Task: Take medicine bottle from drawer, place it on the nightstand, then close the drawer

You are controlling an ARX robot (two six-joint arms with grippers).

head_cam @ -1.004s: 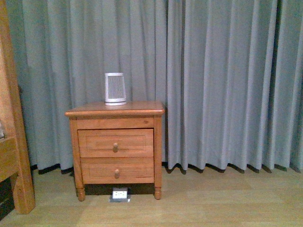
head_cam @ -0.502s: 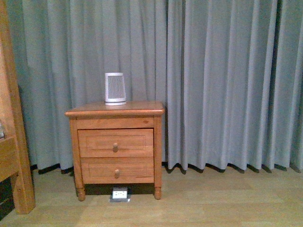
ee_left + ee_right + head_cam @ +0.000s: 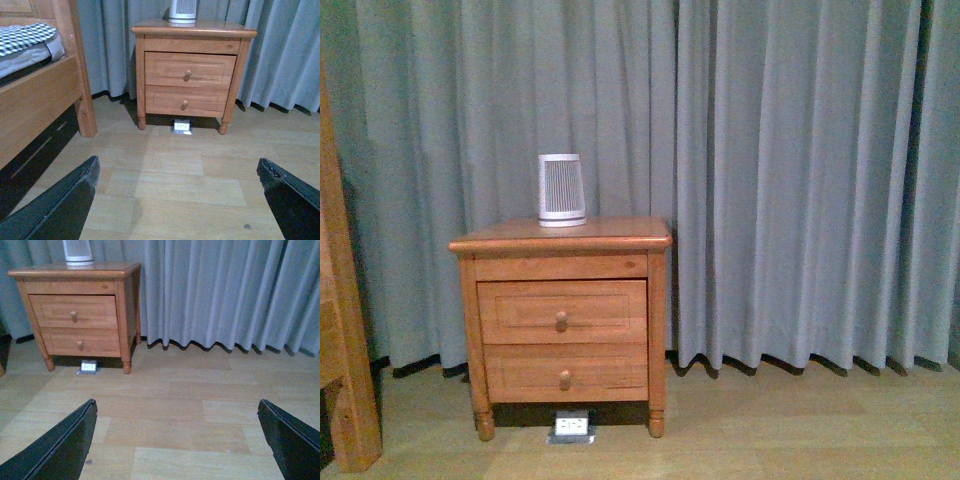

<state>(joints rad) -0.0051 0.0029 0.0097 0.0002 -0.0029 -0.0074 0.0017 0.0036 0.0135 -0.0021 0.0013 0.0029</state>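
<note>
Curtain (image 3: 800, 180), grey-blue and pleated, hangs behind the nightstand (image 3: 560, 243) and runs well past it. Plank floor (image 3: 800, 430) lies in front of the nightstand. A wooden bed frame (image 3: 45, 95) with checked bedding (image 3: 25, 37) stands beside the nightstand, apart from it.

The nightstand stands upright on short turned feet, front towards us. The upper drawer (image 3: 520, 312) is flush with the front, shut. The lower drawer (image 3: 520, 373) beneath it is also shut. A ribbed white-grey cylinder (image 3: 561, 190) stands upright on the nightstand's top, towards the back.

From the left wrist view, the left gripper (image 3: 177, 161) has its fingers spread wide and holds nothing. The right gripper (image 3: 176, 402) is likewise spread and empty. Both are well short of the nightstand, over bare floor. Neither arm shows in the front view.

The round knob (image 3: 561, 321) sits mid-front on the upper drawer. A small white socket plate (image 3: 572, 425) lies on the floor under the nightstand.

We see no medicine bottle anywhere. We judge it is inside the shut upper drawer, but cannot confirm this.

Progress: we judge that nothing is done yet. Opening the drawer, lifting out the bottle, setting it on top and closing the drawer all remain.

Orientation: the drawer's long axis runs level across the nightstand's front. Its knob points out at us, so the pull comes straight towards us. We cannot tell how the bottle lies.
</note>
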